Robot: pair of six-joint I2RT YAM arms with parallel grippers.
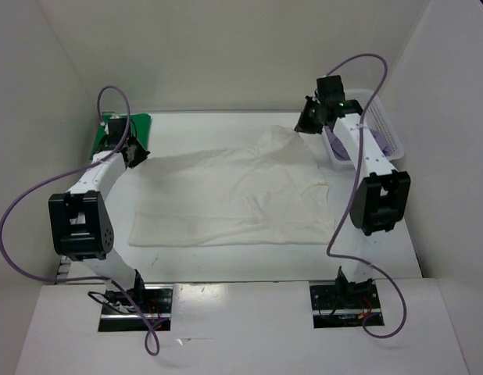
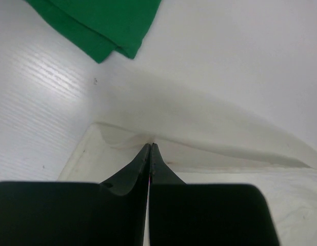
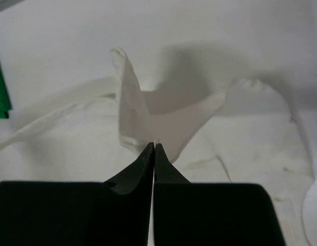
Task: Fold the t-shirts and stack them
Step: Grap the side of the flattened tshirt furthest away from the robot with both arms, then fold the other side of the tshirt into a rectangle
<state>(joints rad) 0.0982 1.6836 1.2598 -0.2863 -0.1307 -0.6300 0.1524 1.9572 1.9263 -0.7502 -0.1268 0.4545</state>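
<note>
A white t-shirt (image 1: 234, 195) lies spread over the middle of the table. My left gripper (image 1: 136, 154) is shut on its far left corner; in the left wrist view the fingertips (image 2: 150, 146) pinch the cloth edge (image 2: 210, 118). My right gripper (image 1: 308, 121) is shut on the shirt's far right part, which is lifted into a peak (image 3: 163, 118) above the closed tips (image 3: 154, 146). A folded green t-shirt (image 1: 140, 125) (image 2: 107, 23) lies at the far left, just beyond the left gripper. A lavender t-shirt (image 1: 341, 150) shows inside the basket at the right.
A white mesh basket (image 1: 380, 117) stands at the far right, beside and partly under the right arm. White walls close in the table at the back and on both sides. Purple cables loop off both arms.
</note>
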